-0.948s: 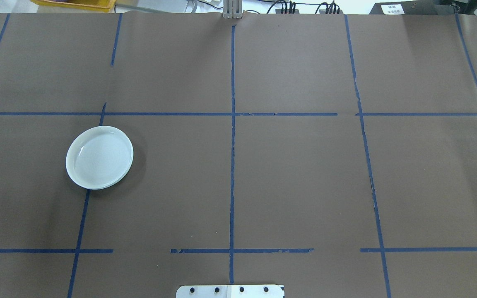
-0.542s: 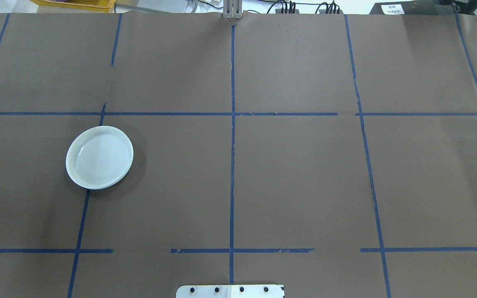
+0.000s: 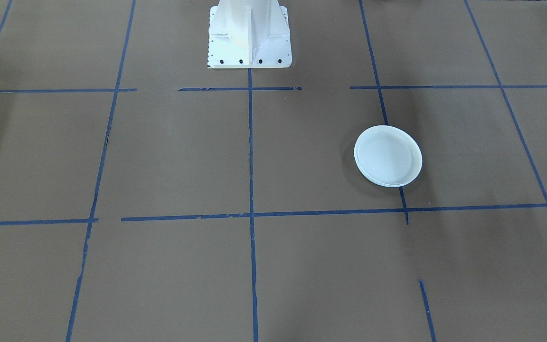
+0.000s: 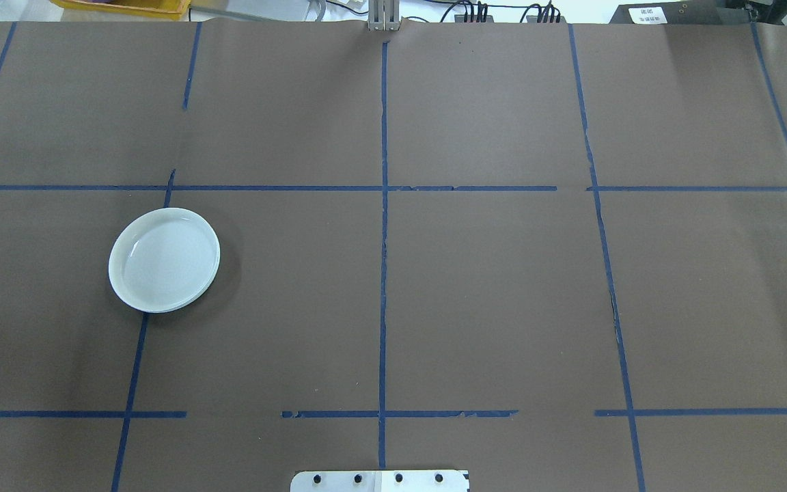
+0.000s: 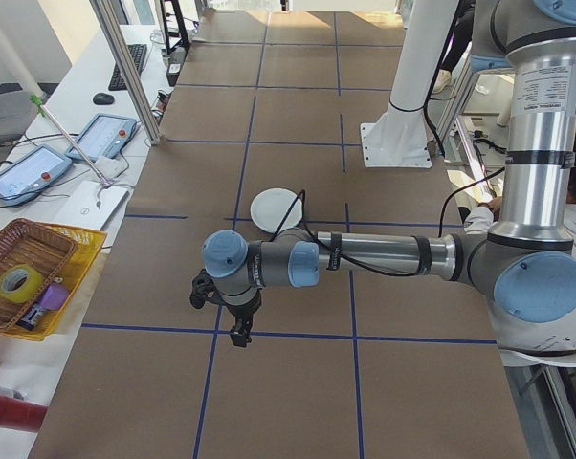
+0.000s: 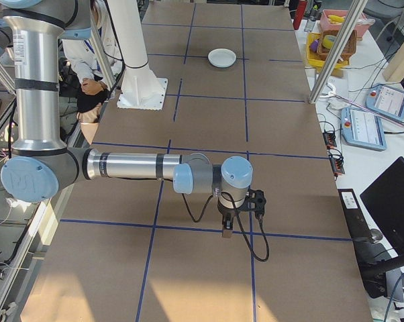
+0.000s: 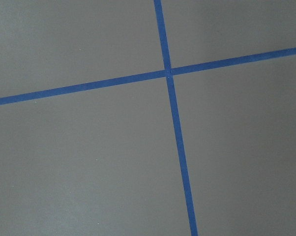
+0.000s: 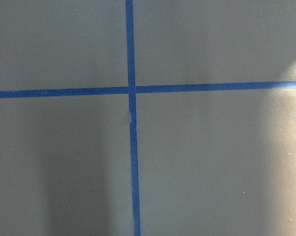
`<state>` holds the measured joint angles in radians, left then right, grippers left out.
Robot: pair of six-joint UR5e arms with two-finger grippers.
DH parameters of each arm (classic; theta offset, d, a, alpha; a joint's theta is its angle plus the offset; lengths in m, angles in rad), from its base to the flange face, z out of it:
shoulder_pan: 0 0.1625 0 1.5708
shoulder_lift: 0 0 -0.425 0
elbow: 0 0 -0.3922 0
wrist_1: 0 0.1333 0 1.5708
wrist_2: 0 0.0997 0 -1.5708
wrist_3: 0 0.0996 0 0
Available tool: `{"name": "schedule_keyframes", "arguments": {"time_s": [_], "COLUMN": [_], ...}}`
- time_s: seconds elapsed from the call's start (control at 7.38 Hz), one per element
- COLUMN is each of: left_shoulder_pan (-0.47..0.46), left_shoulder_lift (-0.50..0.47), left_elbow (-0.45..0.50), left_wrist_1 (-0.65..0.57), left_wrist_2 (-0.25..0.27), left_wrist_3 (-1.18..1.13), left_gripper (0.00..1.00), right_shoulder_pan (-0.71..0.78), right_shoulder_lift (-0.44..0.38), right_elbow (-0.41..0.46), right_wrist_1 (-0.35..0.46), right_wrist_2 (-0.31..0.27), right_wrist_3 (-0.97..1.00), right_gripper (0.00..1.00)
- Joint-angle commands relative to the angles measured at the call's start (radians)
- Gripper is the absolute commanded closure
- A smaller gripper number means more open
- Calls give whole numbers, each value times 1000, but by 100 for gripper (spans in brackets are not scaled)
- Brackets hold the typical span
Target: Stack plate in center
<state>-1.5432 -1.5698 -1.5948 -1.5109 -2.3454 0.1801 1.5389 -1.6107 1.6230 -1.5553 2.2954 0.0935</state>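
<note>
A low stack of round pale plates [image 4: 164, 260] rests on the brown paper on my left side, its layered rims showing at the edge; I cannot tell the plates apart. The same stack is visible as the plates [image 3: 387, 156], plates [image 5: 276, 207] and plates [image 6: 223, 57]. My left gripper [image 5: 238, 335] hangs high over a blue tape line, well short of the stack. My right gripper [image 6: 225, 231] hangs over a tape crossing at the table's other end. Whether either is open or shut I cannot tell. Both wrist views hold only paper and tape.
Blue tape lines divide the brown paper into squares. The white robot base [image 3: 249, 35] stands at the table's middle edge. A yellow basket [image 5: 30, 277] and tablets [image 5: 101, 137] lie on the side bench. A person [image 6: 88, 87] sits behind the base.
</note>
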Motion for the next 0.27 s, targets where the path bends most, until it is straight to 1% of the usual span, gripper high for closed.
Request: {"name": "schedule_keyframes", "arguments": {"time_s": [0.0, 0.14], "left_shoulder_pan": [0, 0], "left_shoulder_lift": [-6, -6], "left_elbow": [-1, -1], "left_wrist_1": [0, 0], "left_wrist_2": [2, 2], "left_wrist_3": [-1, 2], "left_gripper": [0, 0], "right_shoulder_pan": [0, 0], "right_shoulder_lift": [0, 0], "right_elbow": [0, 0], "right_wrist_1": [0, 1], "right_wrist_2": [1, 1], "right_wrist_3": [-1, -1], "right_gripper": [0, 0]}}
